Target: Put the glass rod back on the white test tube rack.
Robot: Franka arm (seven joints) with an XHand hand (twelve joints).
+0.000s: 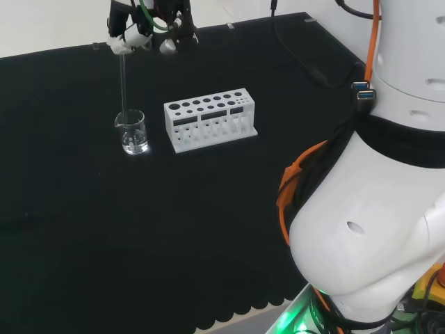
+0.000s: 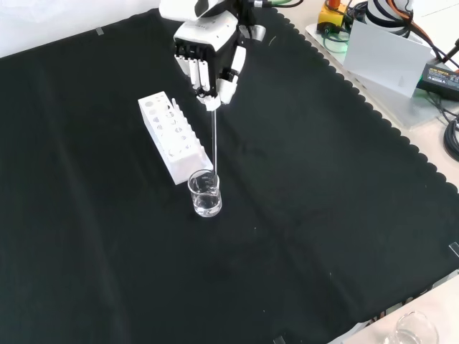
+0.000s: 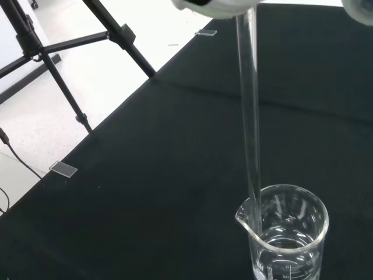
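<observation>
The hand (image 2: 209, 60) (image 1: 142, 33) is shut on the top of a clear glass rod (image 2: 214, 140) (image 1: 123, 82) (image 3: 250, 116) that hangs upright. The rod's lower end dips into a small glass beaker (image 2: 205, 195) (image 1: 131, 132) (image 3: 287, 233) with a little clear liquid at its bottom. The white test tube rack (image 2: 171, 136) (image 1: 210, 119) with several round holes stands right beside the beaker: to its right in the head view, up and to the left of it in the front view. In the wrist view a blurred white part of the hand (image 3: 215, 7) grips the rod's top.
Black cloth (image 2: 323, 215) covers the bench. The arm's big white links (image 1: 375, 229) rise at the right of the head view. Another small glass vessel (image 2: 412, 331) stands off the cloth at the front view's bottom right. A black tripod (image 3: 64, 52) stands on the floor beyond the bench.
</observation>
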